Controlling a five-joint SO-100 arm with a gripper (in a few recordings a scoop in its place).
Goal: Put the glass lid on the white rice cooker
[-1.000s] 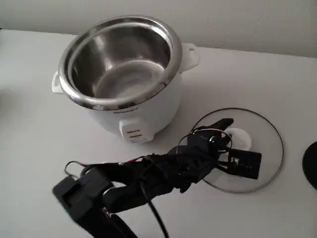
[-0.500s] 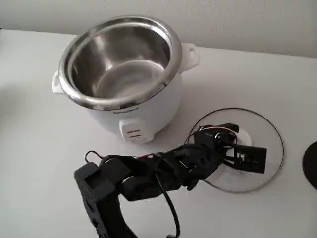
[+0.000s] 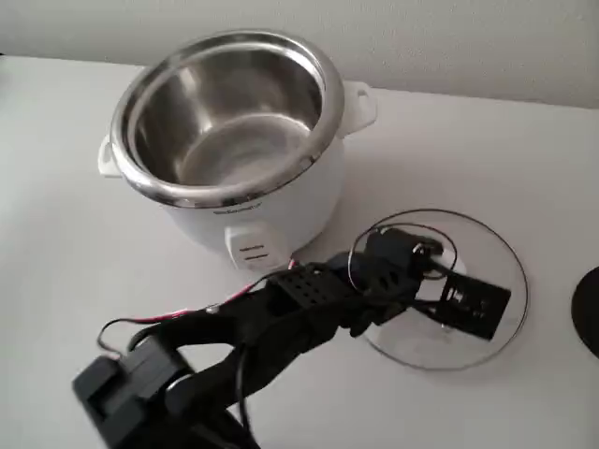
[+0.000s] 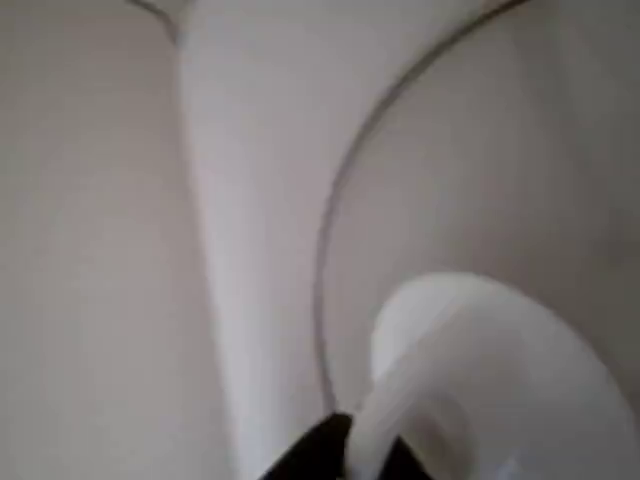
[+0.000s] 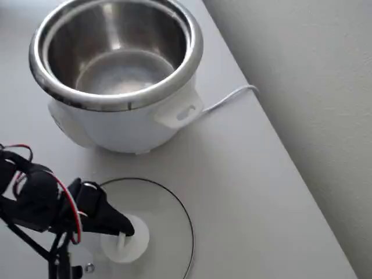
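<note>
Lid (image 3: 487,281) lies flat on the table, lower right in the overhead view, beside the cooker (image 3: 234,140). Gripper (image 5: 123,232) pinches the knob (image 5: 129,243). Grip looks shallow; on lifting, the smooth knob may slip and the glass drop.

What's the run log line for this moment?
stage: grasping lid | gripper: at white knob, closure unclear | glass lid: flat on table, below cooker in fixed view | white rice cooker: open, uncovered

arm (image 3: 281,313): matte blk, blocky segs | red+blk wires looped | perforated plate nr wrist
</note>
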